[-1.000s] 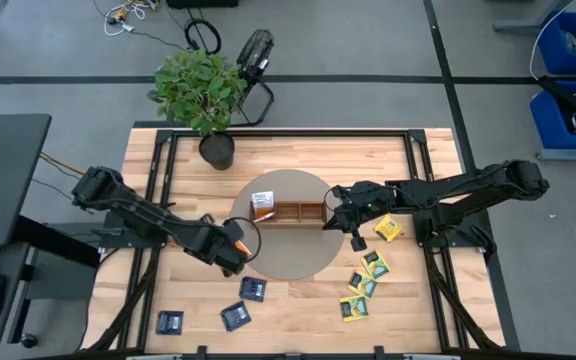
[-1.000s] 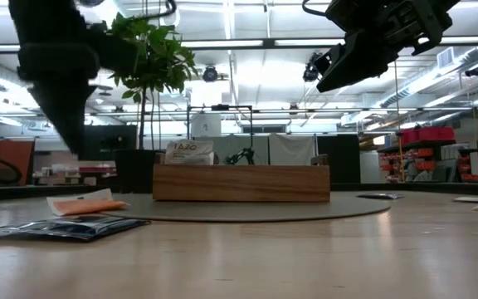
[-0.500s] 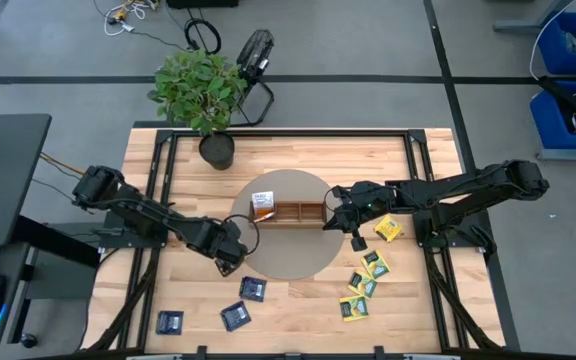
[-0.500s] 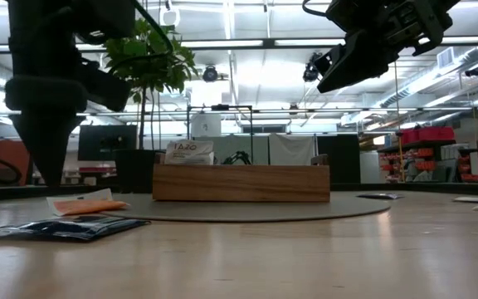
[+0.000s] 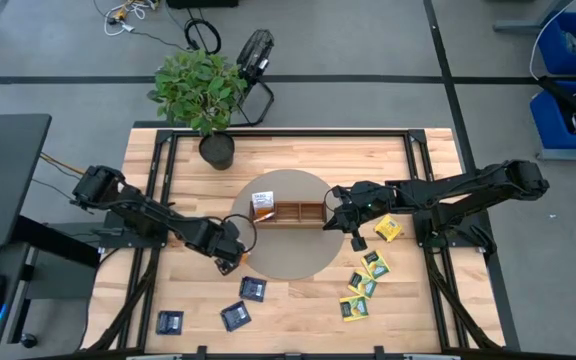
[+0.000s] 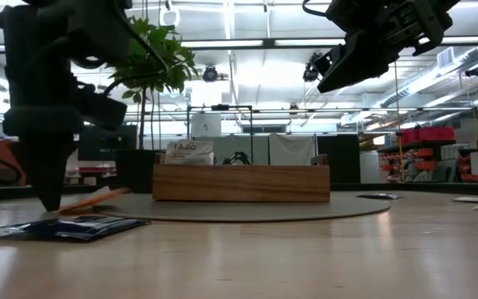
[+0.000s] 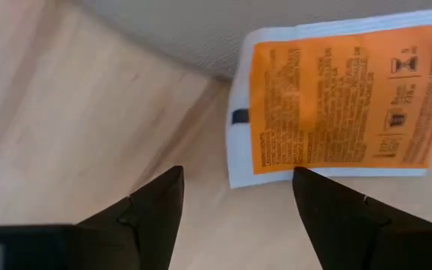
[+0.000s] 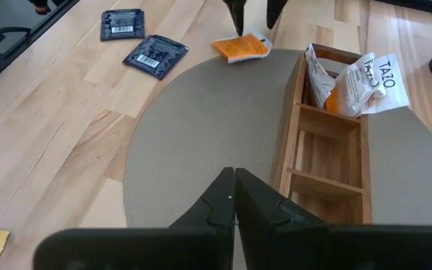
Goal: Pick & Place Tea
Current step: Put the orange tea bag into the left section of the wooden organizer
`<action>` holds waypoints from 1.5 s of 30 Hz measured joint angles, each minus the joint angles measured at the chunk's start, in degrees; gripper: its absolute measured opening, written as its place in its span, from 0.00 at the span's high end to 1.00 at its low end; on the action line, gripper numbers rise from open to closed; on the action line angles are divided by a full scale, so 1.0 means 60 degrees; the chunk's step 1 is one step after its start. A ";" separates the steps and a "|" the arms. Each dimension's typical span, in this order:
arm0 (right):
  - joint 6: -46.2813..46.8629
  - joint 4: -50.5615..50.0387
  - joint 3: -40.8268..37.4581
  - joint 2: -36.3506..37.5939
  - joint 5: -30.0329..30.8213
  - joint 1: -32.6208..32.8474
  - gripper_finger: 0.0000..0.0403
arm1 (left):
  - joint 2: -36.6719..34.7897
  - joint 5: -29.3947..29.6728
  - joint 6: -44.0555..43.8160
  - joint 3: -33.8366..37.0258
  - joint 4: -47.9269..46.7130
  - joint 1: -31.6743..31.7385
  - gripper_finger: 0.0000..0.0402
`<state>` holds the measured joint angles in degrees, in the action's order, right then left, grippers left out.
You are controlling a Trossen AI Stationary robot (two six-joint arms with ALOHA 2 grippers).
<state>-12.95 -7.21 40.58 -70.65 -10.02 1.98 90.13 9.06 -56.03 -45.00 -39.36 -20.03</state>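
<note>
The orange tea packet (image 7: 336, 97) lies flat, half on the round grey mat (image 5: 298, 255) and half on the bare wood of the table (image 5: 298, 300), at the mat's edge nearest the left arm. I see my left pincer (image 5: 230, 262) hanging low right beside it, fingers (image 7: 152, 210) spread wide and holding nothing; the packet sits just ahead of the fingertips, not between them. More orange packets (image 8: 358, 79) stand in the end compartment of the wooden tray (image 5: 290, 212) at the mat's middle; its other two compartments I see bare. Three dark blue packets (image 5: 253, 289) lie near the table's front edge on the left side, and yellow-green packets (image 5: 366, 280) cluster toward the front right. My right pincer (image 8: 233, 196) hovers over the tray's right end, clenched shut on nothing.
</note>
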 joint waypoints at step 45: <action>0.0044 -0.0016 0.0000 0.0000 -0.0007 0.0000 0.96 | -0.0164 -0.0292 0.0143 -0.0374 0.0412 0.0098 0.37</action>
<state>-12.69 -7.31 40.58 -70.65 -10.07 1.98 89.14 7.31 -55.18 -47.24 -36.88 -19.44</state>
